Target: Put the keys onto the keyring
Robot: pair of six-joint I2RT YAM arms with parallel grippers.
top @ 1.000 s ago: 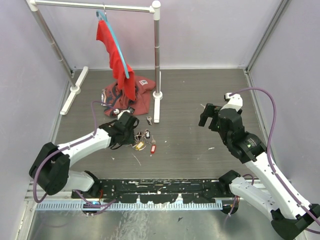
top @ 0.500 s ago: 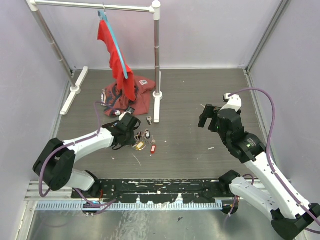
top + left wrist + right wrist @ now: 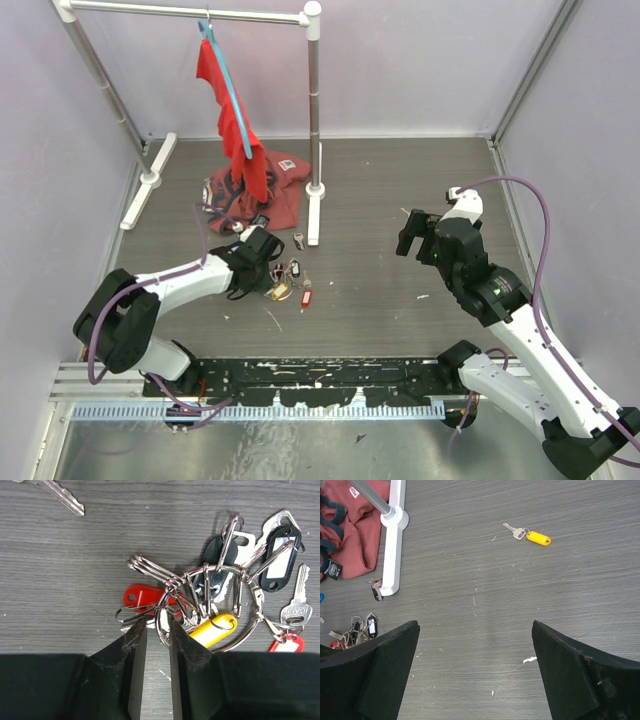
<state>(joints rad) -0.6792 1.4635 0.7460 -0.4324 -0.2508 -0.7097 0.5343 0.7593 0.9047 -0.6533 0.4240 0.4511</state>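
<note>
Keys [image 3: 287, 277] lie bunched on the grey table [image 3: 380, 180] in the top view, with the left gripper [image 3: 262, 268] low at the bunch's left edge. A red-tagged key [image 3: 306, 296] lies just right of the bunch. A black-headed key [image 3: 299, 240] lies beside the foot of the clothes rack [image 3: 314, 130]. A red garment [image 3: 235, 120] hangs from a teal hanger [image 3: 225, 80] on the rack, above a heap of red cloth [image 3: 265, 195]. The right gripper [image 3: 415, 235] hovers well to the right of the bunch.

From the left wrist, the two fingers [image 3: 134, 680] stand narrowly apart, with a slit of table showing between them. Their tips sit at the near-left rim of the keyring [image 3: 260, 602], a thin silver wire loop lying flat. Its wire curves into the slit; whether either finger touches it cannot be told. Small split rings hook over the loop, carrying a yellow tag [image 3: 217, 627], a red tag [image 3: 142, 596] and a black tag with a white label [image 3: 279, 560]. A plain silver key [image 3: 296, 609] lies at the loop's right side. A loose silver key [image 3: 62, 495] lies at the top left, well apart.

From the right wrist, the fingers [image 3: 375, 675] are spread wide above bare table. A yellow-tagged key [image 3: 532, 535] lies alone far ahead of them. The rack's foot and the red cloth are at the upper left, and the bunch shows at the lower left edge.
</note>
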